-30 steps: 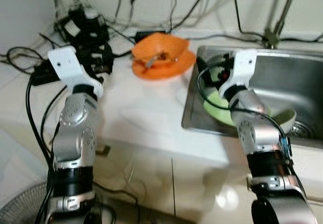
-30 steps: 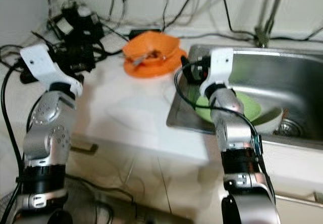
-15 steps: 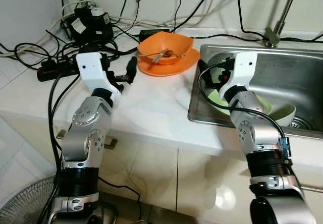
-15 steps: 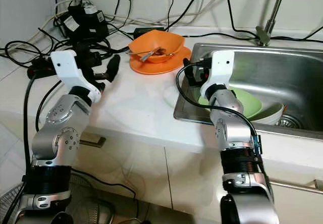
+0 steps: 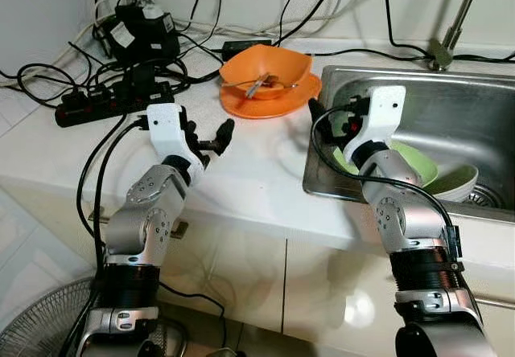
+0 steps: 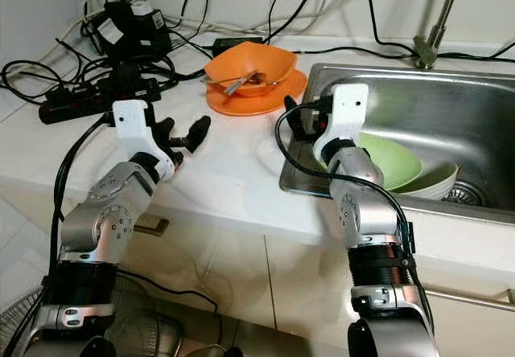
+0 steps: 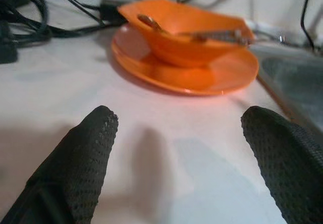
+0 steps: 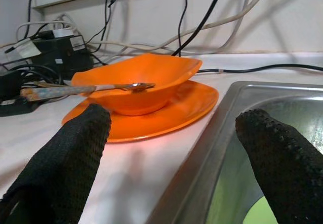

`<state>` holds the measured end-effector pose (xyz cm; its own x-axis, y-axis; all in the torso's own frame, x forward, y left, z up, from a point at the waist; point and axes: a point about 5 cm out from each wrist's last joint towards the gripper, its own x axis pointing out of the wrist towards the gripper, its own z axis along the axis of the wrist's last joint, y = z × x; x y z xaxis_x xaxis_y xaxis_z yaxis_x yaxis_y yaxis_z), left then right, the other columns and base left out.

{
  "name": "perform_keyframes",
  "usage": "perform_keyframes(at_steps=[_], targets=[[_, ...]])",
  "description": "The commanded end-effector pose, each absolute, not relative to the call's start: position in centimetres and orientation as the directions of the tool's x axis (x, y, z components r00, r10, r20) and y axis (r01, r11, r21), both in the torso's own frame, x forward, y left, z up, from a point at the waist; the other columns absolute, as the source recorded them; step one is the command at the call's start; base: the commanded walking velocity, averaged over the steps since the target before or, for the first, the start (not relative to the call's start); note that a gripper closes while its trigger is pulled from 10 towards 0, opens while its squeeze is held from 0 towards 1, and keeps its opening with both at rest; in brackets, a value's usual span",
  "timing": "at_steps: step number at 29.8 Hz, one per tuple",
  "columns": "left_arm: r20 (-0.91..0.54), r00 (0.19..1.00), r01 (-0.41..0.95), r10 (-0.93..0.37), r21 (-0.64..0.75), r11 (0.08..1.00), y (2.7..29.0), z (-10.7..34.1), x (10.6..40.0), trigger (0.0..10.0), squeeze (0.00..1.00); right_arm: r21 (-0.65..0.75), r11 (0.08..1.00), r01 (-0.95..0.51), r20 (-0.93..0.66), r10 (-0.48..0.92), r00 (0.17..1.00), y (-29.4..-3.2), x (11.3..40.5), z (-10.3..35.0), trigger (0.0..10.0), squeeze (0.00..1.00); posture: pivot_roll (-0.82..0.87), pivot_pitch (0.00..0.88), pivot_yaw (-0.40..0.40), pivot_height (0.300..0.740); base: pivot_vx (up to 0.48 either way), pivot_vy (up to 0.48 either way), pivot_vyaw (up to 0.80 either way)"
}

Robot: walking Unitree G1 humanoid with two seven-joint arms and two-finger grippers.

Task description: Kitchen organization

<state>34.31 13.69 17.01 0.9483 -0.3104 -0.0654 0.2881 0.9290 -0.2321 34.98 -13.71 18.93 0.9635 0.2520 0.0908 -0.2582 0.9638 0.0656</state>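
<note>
An orange bowl (image 5: 269, 67) with a spoon (image 5: 261, 86) in it sits on an orange plate (image 5: 299, 100) at the back of the white counter (image 5: 249, 172). My left gripper (image 5: 211, 136) hovers open over the counter, in front and to the left of the plate, pointing at it (image 7: 202, 72). My right gripper (image 5: 328, 124) is open at the sink's left rim, just right of the plate (image 8: 151, 118). A green bowl (image 5: 410, 160) and a white bowl (image 5: 459, 184) lie in the steel sink (image 5: 451, 108).
A black power strip (image 5: 105, 100), a black adapter (image 5: 141, 35) and tangled cables crowd the counter's back left. A faucet (image 5: 451, 35) stands behind the sink. A fan (image 5: 32, 329) sits on the floor at lower left.
My left gripper has swung away from the power strip, rightward and down toward the orange plate. The right gripper stays at the sink rim. The camera view has shifted and sharpened.
</note>
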Motion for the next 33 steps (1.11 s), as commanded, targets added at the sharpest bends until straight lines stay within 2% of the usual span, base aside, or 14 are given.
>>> perform_keyframes(at_steps=[1,7,17,23,24,27,33], targets=[[-0.067,0.939,0.319,-0.338,-0.202,0.926,13.6,17.4,34.7,10.0,0.0,0.045,0.958,-0.282,0.079,0.278,0.957,-13.6,34.2,19.0,10.0,0.0,-0.12,0.055,0.133,0.74,0.0,0.0,0.0],[-0.079,0.926,0.352,-0.37,-0.185,0.918,13.2,17.3,35.1,10.0,0.0,0.031,0.959,-0.281,0.055,0.279,0.959,-14.5,32.7,18.4,10.0,0.0,-0.16,0.078,0.155,0.74,0.0,0.0,-0.61],[-0.084,0.896,0.419,-0.436,-0.164,0.893,11.8,17.2,36.1,10.0,0.0,-0.001,0.935,-0.355,0.005,0.355,0.935,-15.2,30.0,18.3,10.0,0.0,-0.23,0.114,0.164,0.74,0.0,0.0,0.0],[-0.074,0.904,0.407,-0.42,-0.144,0.902,12.1,17.3,36.9,10.0,0.0,0.015,0.872,-0.49,-0.02,0.49,0.872,-15.1,27.8,18.8,10.0,0.0,-0.25,0.125,0.168,0.74,0.0,0.0,0.0],[-0.068,0.917,0.382,-0.393,-0.132,0.914,12.5,17.4,37.2,10.0,0.0,0.019,0.826,-0.563,-0.032,0.564,0.825,-14.8,26.9,19.0,10.0,0.0,-0.26,0.126,0.169,0.74,0.0,0.0,0.0],[-0.058,0.927,0.362,-0.37,-0.113,0.925,13.0,17.6,37.7,10.0,0.0,0.019,0.767,-0.642,-0.048,0.642,0.766,-14.4,25.8,19.3,10.0,0.0,-0.26,0.126,0.173,0.74,0.0,0.0,0.0],[-0.041,0.936,0.346,-0.35,-0.08,0.935,13.4,18.1,38.4,10.0,0.0,0.046,0.697,-0.716,-0.051,0.717,0.695,-13.9,24.6,19.7,10.0,0.0,-0.27,0.13,0.175,0.74,0.0,0.0,0.0]])
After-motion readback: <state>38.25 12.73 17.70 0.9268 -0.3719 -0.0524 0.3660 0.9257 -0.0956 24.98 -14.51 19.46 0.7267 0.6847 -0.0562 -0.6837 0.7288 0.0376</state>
